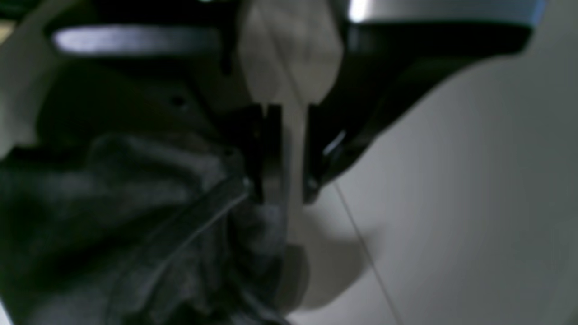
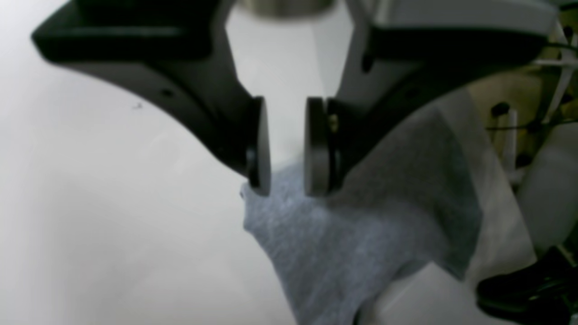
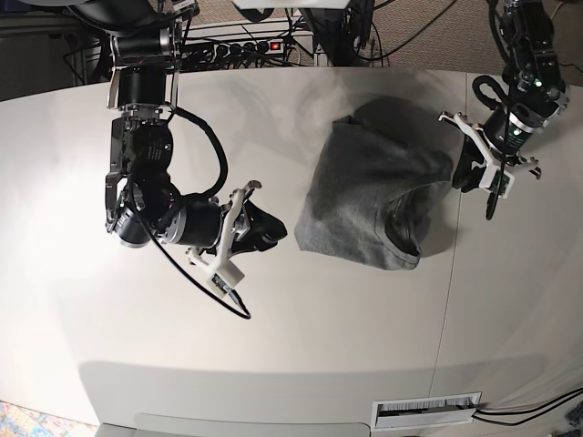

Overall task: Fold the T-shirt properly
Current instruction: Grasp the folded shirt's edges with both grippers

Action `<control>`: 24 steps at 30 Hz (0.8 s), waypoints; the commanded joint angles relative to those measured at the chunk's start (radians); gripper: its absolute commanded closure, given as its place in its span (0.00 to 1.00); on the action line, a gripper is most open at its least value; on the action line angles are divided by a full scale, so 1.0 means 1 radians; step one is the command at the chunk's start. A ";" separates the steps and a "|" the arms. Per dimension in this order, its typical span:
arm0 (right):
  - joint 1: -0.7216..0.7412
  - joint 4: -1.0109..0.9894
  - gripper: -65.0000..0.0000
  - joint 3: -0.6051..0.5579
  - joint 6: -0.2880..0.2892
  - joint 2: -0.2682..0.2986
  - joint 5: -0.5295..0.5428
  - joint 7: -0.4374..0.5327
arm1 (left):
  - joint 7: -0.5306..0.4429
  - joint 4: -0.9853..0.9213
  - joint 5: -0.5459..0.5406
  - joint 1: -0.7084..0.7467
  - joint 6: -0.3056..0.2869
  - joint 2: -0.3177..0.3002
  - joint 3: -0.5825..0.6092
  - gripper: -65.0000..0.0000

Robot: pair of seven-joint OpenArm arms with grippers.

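We judge the fold to be partway through. The heather-grey short-sleeved cotton T-shirt (image 3: 369,196) lies on the broad white tabletop (image 3: 273,364), toward its far right part, gathered into a rough upright rectangle rather than spread flat — so at least the sides seem to be turned in. It is not a tidy packet, though: the ribbed crew neck shows as a dark curve near the lower right corner, the top edge bulges, and the right side ripples toward the left gripper (image 3: 474,168).

That left gripper sits at the shirt's right edge. In its wrist view dark bunched cloth (image 1: 135,216) lies beside the fingers, and a narrow pale gap runs between the jaws; we cannot tell whether they hold a pinch of fabric or stand parted just clear of it.

The right gripper (image 3: 269,228) is held well above the table just beside the shirt's lower left corner. Its wrist view shows the jaws standing apart with bare table between the pads and grey fabric (image 2: 361,234) just beyond the fingertips — nothing is held.

What is left, as we read it: smooth the bulged top and rippled side, then bring one end over the other so the neck is tucked in and the edges line up.
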 commanded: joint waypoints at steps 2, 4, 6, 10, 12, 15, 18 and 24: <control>0.026 0.016 0.78 0.003 0.001 0.005 -0.018 0.060 | 0.010 0.093 -0.017 -0.007 0.000 -0.010 -0.002 0.85; 0.025 0.016 0.78 0.002 0.001 0.005 -0.053 0.099 | 0.047 0.169 -0.035 -0.005 0.001 -0.007 -0.002 0.85; 0.025 0.016 0.78 0.001 0.001 0.005 -0.090 0.154 | 0.075 0.246 -0.134 0.015 0.024 -0.006 -0.002 0.85; 0.025 0.015 0.88 0.001 0.001 0.005 -0.195 0.293 | 0.077 0.320 -0.316 0.086 0.027 0.033 -0.002 0.85; 0.025 0.013 1.00 0.001 0.001 0.002 -0.208 0.329 | 0.064 0.314 -0.317 0.107 0.023 0.081 -0.002 0.85; 0.025 0.013 1.00 -0.010 0.001 -0.021 -0.217 0.349 | 0.036 0.280 -0.365 0.123 0.022 0.137 -0.002 0.92; 0.025 0.012 1.00 -0.056 0.001 -0.064 -0.309 0.394 | 0.036 0.232 -0.426 0.123 -0.008 0.180 -0.002 1.00; 0.040 -0.073 1.00 -0.200 0.001 -0.112 -0.542 0.572 | 0.061 0.145 -0.428 0.123 -0.038 0.272 -0.002 1.00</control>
